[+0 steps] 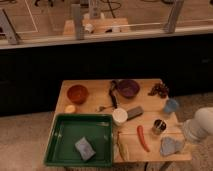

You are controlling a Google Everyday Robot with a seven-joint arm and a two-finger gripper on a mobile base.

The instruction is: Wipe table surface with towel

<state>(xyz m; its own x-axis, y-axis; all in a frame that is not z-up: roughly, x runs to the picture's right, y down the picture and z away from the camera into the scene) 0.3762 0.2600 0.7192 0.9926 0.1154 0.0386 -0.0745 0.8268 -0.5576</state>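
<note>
Tan table surface with grey-blue towel at its front right corner.

Showed the table surface (150,102) as a level, rectangular wooden top, light tan, with faint plank lines, by far the largest thing there. Found the towel (171,146) lying flat and loose on that surface, close to the front right corner: small, soft, grey-blue, irregular in outline, slightly rumpled, its near side almost at the front edge. Rested unheld, with nothing on top of it. Could not pick out the gripper behind the white arm (199,125) at the right edge, just beside the towel.
</note>
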